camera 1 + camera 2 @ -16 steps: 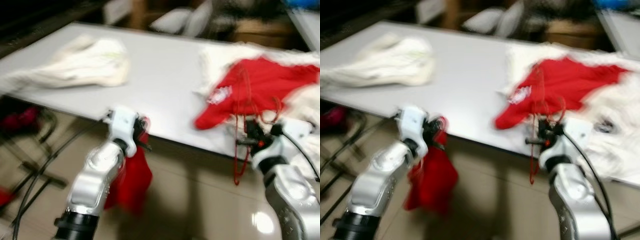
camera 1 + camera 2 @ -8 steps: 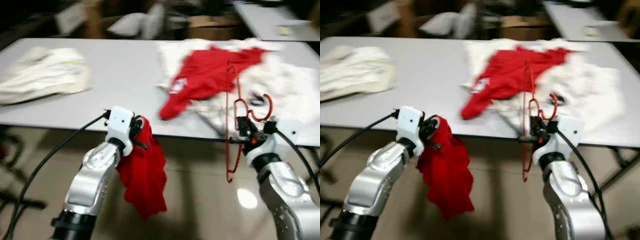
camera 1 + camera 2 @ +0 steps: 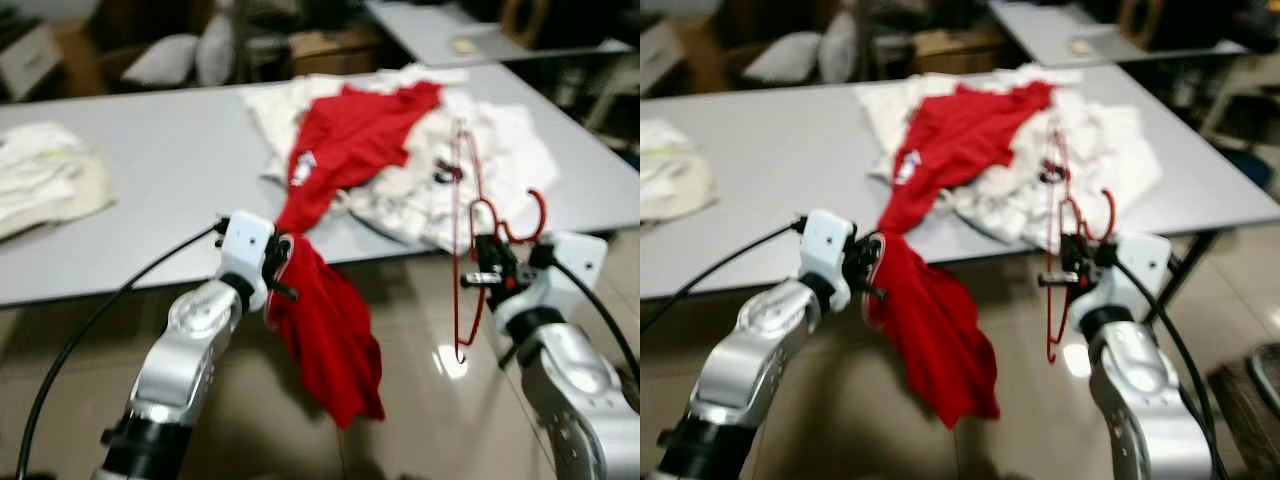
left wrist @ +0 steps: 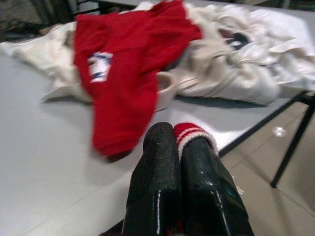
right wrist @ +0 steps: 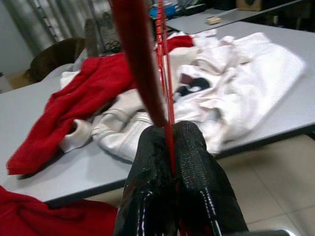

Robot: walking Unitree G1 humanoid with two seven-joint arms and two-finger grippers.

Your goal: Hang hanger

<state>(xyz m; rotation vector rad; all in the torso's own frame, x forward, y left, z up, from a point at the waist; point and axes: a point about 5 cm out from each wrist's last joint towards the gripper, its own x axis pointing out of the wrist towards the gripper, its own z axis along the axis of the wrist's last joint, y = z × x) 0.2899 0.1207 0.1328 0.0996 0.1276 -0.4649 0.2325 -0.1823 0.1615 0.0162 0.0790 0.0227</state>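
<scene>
No text, brand, number or sign can be read anywhere. The red shirt (image 4: 123,73) lying on the grey table (image 3: 170,170) carries a small white patch with bluish marks (image 4: 100,67) on its chest, but the marks are too blurred to make out as letters. Just beside the red shirt, the white garment (image 4: 236,64) bears a dark print (image 4: 235,41) whose shapes cannot be told as writing

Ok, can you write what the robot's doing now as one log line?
left gripper: shut on red garment, hanging off table | right gripper: shut on red hanger, upright | hanger: not hung
</scene>
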